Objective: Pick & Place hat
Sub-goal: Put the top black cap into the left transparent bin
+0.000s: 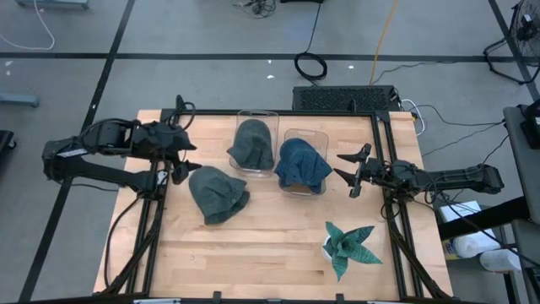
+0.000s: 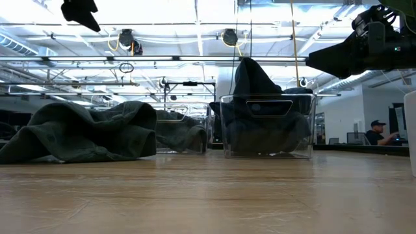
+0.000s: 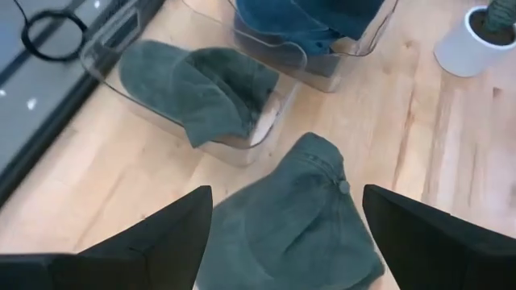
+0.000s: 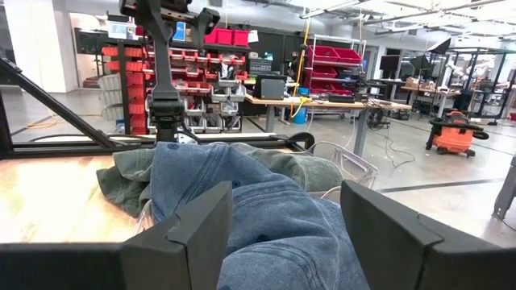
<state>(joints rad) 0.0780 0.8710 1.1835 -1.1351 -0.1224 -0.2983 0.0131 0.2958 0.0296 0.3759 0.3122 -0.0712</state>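
A dark green hat [image 1: 218,194] lies crown up on the wooden table, also in the left wrist view [image 3: 290,229] and the low view [image 2: 78,133]. My left gripper [image 1: 187,160] is open and hovers high above the hat's left side [image 3: 286,197], touching nothing. A second green hat [image 1: 251,143] sits in a clear bin. A blue denim hat [image 1: 302,165] fills the neighbouring clear bin [image 2: 266,123]. My right gripper [image 1: 339,165] is open, raised just right of the blue hat [image 4: 266,221], and touches nothing.
Two clear bins [image 1: 291,135] stand side by side at the table's far middle. A potted green plant [image 1: 350,245] stands near the right front. A black frame [image 1: 384,143] runs along the table's edges. Bare wood lies in front of the loose hat.
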